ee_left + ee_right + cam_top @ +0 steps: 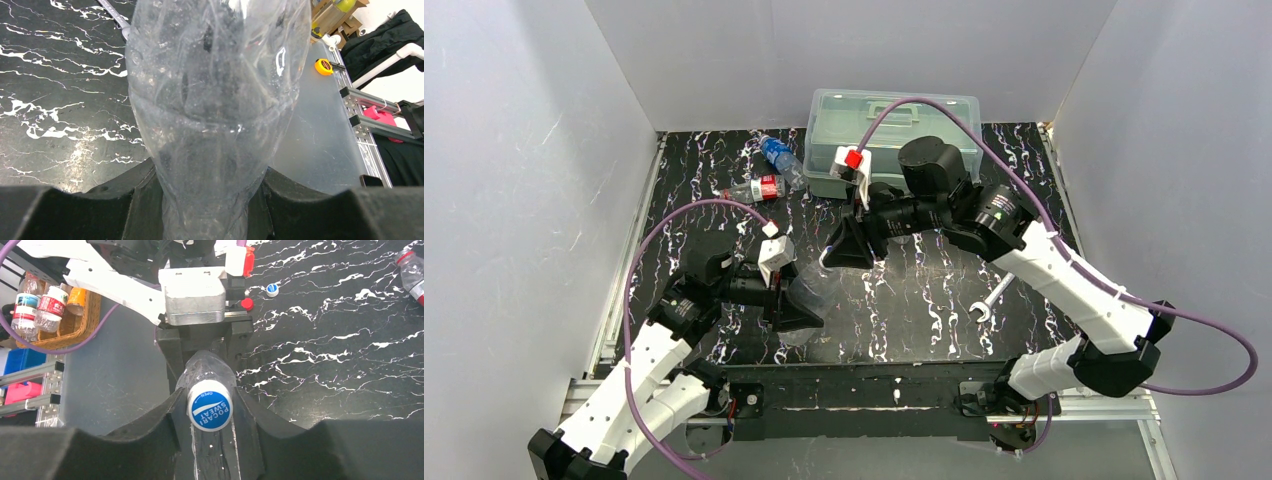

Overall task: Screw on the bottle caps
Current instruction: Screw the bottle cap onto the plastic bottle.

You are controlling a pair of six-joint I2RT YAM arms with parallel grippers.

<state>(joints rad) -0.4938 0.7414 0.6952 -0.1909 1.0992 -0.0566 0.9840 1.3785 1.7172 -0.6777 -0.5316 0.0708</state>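
A plain clear bottle (809, 288) is held in the air between my two grippers, tilted steeply with its cap end up. My left gripper (796, 312) is shut on its lower body, which fills the left wrist view (215, 100) between the black fingers (125, 200). My right gripper (210, 407) is shut on a blue and white cap (210, 405) sitting on the bottle's neck. A second blue and white cap (272, 289) lies on the table. A small red round cap (246, 304) shows beside the left gripper's body. A blue-label bottle (779, 155) and a red-label bottle (759, 188) lie at the back left.
A large translucent lidded box (894, 125) stands at the back centre. A silver wrench (989, 300) lies on the black marbled table right of centre. Grey walls close in the left, right and back sides. The right arm's purple cable arcs over the box.
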